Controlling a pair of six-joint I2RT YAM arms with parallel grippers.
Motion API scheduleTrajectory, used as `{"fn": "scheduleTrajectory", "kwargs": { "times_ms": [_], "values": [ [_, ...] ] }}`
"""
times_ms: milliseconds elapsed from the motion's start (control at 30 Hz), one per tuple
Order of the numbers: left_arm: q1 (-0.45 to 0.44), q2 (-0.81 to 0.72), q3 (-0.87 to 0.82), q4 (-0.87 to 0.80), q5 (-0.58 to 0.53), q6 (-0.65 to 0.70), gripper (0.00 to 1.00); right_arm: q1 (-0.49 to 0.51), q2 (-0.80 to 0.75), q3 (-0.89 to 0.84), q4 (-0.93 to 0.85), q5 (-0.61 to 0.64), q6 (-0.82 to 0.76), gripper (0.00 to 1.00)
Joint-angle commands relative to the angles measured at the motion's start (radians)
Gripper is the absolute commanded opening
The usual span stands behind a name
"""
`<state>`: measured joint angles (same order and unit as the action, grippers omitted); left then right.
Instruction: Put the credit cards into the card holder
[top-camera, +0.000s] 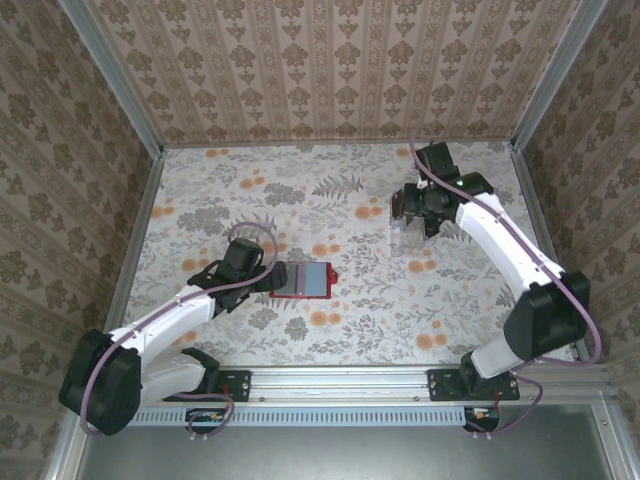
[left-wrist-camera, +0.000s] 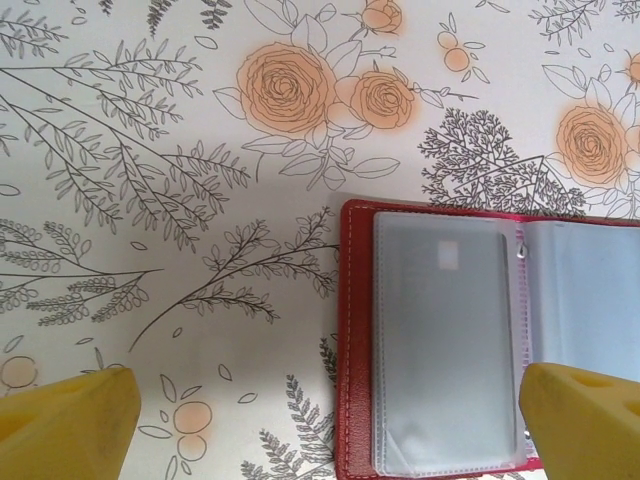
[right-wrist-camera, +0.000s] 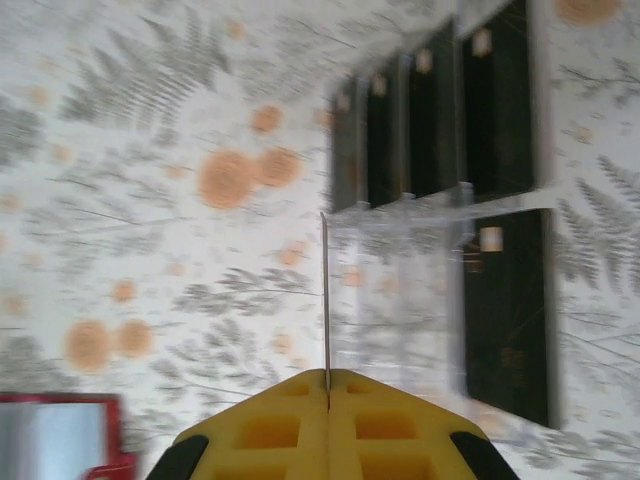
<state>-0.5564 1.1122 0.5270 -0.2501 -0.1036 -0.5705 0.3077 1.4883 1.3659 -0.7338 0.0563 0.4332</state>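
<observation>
Red and lying open on the floral table (top-camera: 200, 190), the card holder (top-camera: 303, 279) sat beneath the wide-open left gripper (left-wrist-camera: 328, 418) while the right gripper (right-wrist-camera: 327, 382) clenched one credit card (right-wrist-camera: 326, 290) edge-on by the clear rack (right-wrist-camera: 400, 300), so the carry across to a pocket seemingly came next.

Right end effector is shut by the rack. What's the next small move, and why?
Probably lift the right end effector up, away from the plastic rack: it is shut on one credit card, seen edge-on, and the red card holder lies open across the table.
</observation>
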Motion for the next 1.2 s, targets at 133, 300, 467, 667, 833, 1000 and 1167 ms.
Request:
{"fn": "scheduleTrajectory", "kwargs": {
  "times_ms": [133, 300, 467, 667, 833, 1000, 1167],
  "values": [
    [0.009, 0.003, 0.026, -0.044, 0.004, 0.074, 1.0, 0.219, -0.142, -0.349, 0.468, -0.149, 0.313, 0.0],
    [0.012, 0.018, 0.026, -0.045, 0.005, 0.079, 1.0, 0.363, -0.123, -0.558, 0.844, -0.09, 0.478, 0.0],
    [0.012, 0.036, -0.012, 0.018, 0.015, 0.052, 1.0, 0.516, -0.036, -0.634, 1.042, 0.029, 0.533, 0.0],
    [0.012, 0.065, -0.055, 0.096, 0.016, 0.032, 1.0, 0.602, 0.068, -0.682, 1.197, 0.095, 0.574, 0.0],
    [0.01, 0.114, -0.039, 0.11, 0.016, 0.031, 1.0, 0.612, 0.132, -0.721, 1.324, 0.102, 0.612, 0.0],
    [0.009, 0.137, -0.024, 0.103, 0.004, 0.039, 1.0, 0.611, 0.173, -0.73, 1.381, 0.094, 0.624, 0.0],
    [0.007, 0.157, -0.022, 0.091, -0.018, 0.043, 1.0, 0.612, 0.218, -0.74, 1.465, 0.082, 0.637, 0.0]
  ]
}}
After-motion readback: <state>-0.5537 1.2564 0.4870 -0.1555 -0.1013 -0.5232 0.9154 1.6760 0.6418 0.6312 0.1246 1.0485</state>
